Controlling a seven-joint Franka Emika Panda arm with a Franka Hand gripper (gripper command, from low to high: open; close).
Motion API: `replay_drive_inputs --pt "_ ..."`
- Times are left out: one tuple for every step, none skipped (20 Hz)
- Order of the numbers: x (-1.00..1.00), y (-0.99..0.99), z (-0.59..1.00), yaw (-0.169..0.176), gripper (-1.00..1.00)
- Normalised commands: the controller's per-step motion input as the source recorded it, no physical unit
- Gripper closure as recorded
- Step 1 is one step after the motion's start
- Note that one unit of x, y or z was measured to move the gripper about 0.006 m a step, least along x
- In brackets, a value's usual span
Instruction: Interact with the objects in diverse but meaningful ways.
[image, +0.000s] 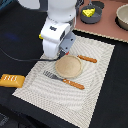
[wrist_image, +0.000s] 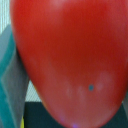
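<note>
A red tomato (wrist_image: 70, 55) fills almost the whole wrist view, pressed close to the camera with a grey finger (wrist_image: 11, 75) against its side. In the exterior view the gripper (image: 64, 52) hangs just over the far edge of a tan plate (image: 68, 67); the arm's white body hides the tomato there. A yellow cheese wedge (image: 88, 11) lies in the blue-grey pot (image: 93, 18) at the back. An orange-brown bread loaf (image: 11, 80) lies at the exterior view's left, off the mat. The packet is out of view.
The plate sits on a striped placemat (image: 95, 95) between an orange-handled fork (image: 62, 79) and an orange-handled knife (image: 86, 58). A beige bowl (image: 123, 16) stands at the back right. A black cable (image: 20, 59) runs across the dark table at the left.
</note>
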Motion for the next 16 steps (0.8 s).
replay_drive_inputs --pt "-0.97 -0.09 -0.04 -0.005 1.00" --pt "-0.98 -0.14 -0.05 -0.007 1.00" --pt "-0.96 -0.15 -0.07 -0.007 1.00" --pt "-0.97 -0.16 -0.09 -0.007 1.00" --pt "-0.96 -0.15 -0.10 -0.004 1.00" --pt "-0.95 -0.15 -0.12 -0.001 1.00" --pt "-0.92 -0.14 -0.14 0.000 1.00" --pt "-0.91 -0.14 -0.16 0.000 1.00" --pt "-0.89 -0.14 -0.18 0.000 1.00" --pt "-0.84 -0.13 -0.19 0.000 1.00" --pt "-0.84 -0.13 -0.21 0.000 1.00" --pt "-0.78 -0.13 -0.22 0.000 1.00" --pt "-0.77 -0.13 -0.23 0.000 1.00" --pt "-0.75 -0.11 -0.25 0.000 1.00" --pt "-0.74 -0.10 -0.25 0.000 1.00" --pt "-0.74 -0.10 -0.25 0.000 1.00"
